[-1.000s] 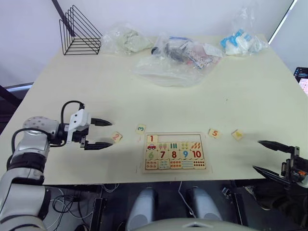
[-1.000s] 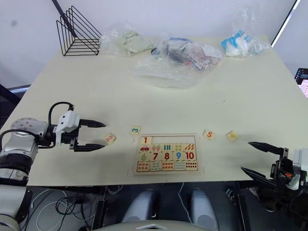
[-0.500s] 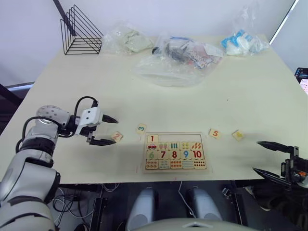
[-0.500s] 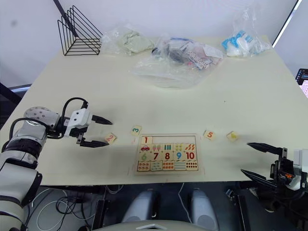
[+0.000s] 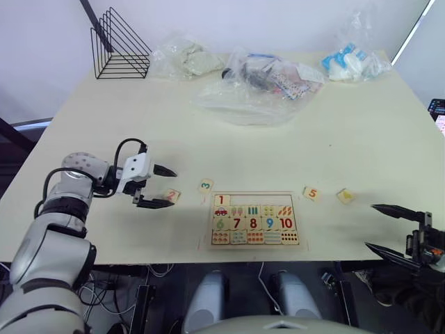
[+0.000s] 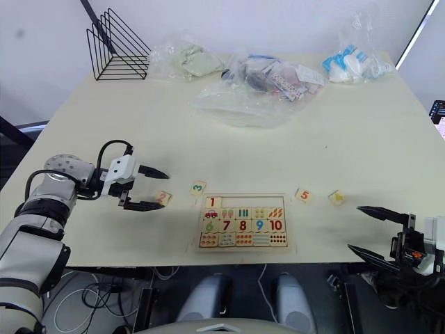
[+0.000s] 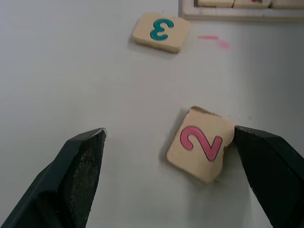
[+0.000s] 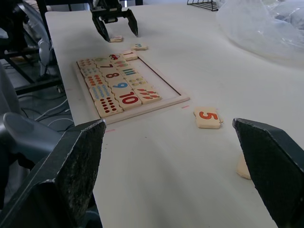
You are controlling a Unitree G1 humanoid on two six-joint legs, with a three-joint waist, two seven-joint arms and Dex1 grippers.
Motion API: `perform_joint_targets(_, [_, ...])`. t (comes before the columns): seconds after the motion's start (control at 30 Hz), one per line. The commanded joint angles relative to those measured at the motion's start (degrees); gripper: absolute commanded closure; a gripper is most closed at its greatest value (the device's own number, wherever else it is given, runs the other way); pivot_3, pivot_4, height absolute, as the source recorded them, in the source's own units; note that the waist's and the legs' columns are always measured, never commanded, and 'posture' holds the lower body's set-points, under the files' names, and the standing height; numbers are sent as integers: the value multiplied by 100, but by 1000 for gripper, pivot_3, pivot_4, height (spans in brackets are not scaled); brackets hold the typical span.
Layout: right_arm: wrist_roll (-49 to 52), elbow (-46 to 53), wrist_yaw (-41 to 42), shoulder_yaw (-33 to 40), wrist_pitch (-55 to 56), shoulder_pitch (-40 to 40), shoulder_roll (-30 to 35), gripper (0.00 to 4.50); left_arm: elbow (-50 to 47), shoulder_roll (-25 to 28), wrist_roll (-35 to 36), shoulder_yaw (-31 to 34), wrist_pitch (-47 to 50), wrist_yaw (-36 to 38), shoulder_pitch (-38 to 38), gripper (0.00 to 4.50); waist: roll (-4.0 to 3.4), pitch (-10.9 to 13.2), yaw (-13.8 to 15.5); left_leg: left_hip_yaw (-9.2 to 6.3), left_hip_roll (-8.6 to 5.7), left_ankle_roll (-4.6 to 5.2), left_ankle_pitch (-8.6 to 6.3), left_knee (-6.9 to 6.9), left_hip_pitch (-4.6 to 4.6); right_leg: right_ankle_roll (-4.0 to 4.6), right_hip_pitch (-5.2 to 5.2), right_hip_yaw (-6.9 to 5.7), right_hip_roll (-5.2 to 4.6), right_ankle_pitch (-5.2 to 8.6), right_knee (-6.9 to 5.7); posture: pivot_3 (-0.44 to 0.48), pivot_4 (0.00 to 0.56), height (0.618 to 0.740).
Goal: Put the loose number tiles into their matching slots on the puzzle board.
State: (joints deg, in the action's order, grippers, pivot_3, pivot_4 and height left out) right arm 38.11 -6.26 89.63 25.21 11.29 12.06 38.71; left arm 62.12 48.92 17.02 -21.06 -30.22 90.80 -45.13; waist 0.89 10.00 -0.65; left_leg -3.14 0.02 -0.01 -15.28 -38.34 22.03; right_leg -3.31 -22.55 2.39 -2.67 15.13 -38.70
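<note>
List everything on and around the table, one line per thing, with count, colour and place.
puzzle board: one, pale wood, near table edge, centre; tile 1 already in its top row.
tile 2: one, pink numeral, left of the board, between the left gripper's fingers, touching one.
tile 3: one, teal numeral, off the board's upper left corner.
tile 5: one, orange numeral, right of the board.
yellow-numeral tile: one, right of tile 5; numeral unreadable.
wire rack: one, black, far left corner.
plastic bags: several, clear, along the far edge.
table: one, cream.
left gripper: black fingers, open, at tile 2.
right gripper: black fingers, open, over the table's near right corner.
</note>
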Motion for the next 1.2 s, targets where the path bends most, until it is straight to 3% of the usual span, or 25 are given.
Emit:
perform_joint_targets(0.03, [53,24,34,52,71,-16,-1,0,73,-21,-102,6,34,170,-15,30,0,0,-7,0,0,0,0,0,0,0,0,0,0,0,0,0,150,740])
perform_joint_targets(0.8, [66,20,29,-5,99,-67,-29,0,-346,558,418,-1004,335,170,157,30,-1,0,-36,4,4,0,0,3,-5,1,-1,5,3,0,-4,0,150,740])
perform_joint_targets(0.93, [80,37,31,16,106,-41,-36,0,-450,609,548,-1127,405,170,208,970,-1,0,-37,5,4,0,0,3,-6,1,-1,6,3,1,-4,0,150,740])
perform_joint_targets(1.03, [79,45,25,32,110,-25,-30,0,-555,673,667,-1241,448,170,262,2267,-1,0,-37,6,4,0,0,3,-6,1,-1,7,3,1,-4,0,150,740])
perform_joint_targets(1.1, [76,40,22,34,116,-29,-29,0,-591,712,721,-1306,450,170,282,3444,-2,0,-35,7,5,0,0,3,-6,1,-1,7,3,1,-4,0,150,740])
perform_joint_targets(1.2, [81,47,19,25,105,-50,-26,0,-605,736,772,-1350,455,170,284,3551,-2,0,-33,7,4,0,0,3,-6,1,-1,7,3,1,-4,0,150,740])
